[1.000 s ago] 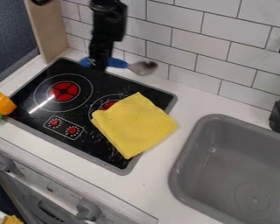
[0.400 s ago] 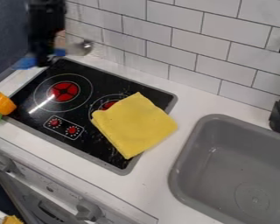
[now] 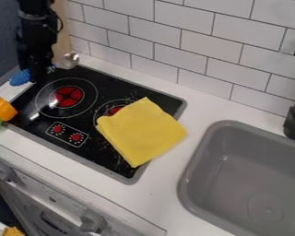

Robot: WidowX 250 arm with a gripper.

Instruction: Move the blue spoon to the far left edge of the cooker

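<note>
Blue spoon (image 3: 19, 77): is lying across the fingers at the far left corner of the cooker (image 3: 103, 152), its blue end reaching out past the left edge and its metal bowl (image 3: 70, 59) by the back corner, near the wooden panel (image 3: 61, 39).
Gripper (image 3: 38, 76): is hanging over that corner, its fingers seemingly clamped on the spoon, between blue end and bowl.
Spoon's long axis: is running slantwise from lower left to upper right in the view, crossing the cooker's left edge rather than lining up with it.
Spoon from gripper: is sticking out on both sides, so there is no gap to close; the one arm is already at it.
Height: the pictures are not showing surely whether the spoon is touching the surface.
Coming move: is probably turning on lowering and letting go with the spoon over the left edge; the crosswise handle could be tipping or rolling off the rim.
Orange toy (image 3: 3, 109): is sitting by the near left corner, apart from the spoon.
</note>
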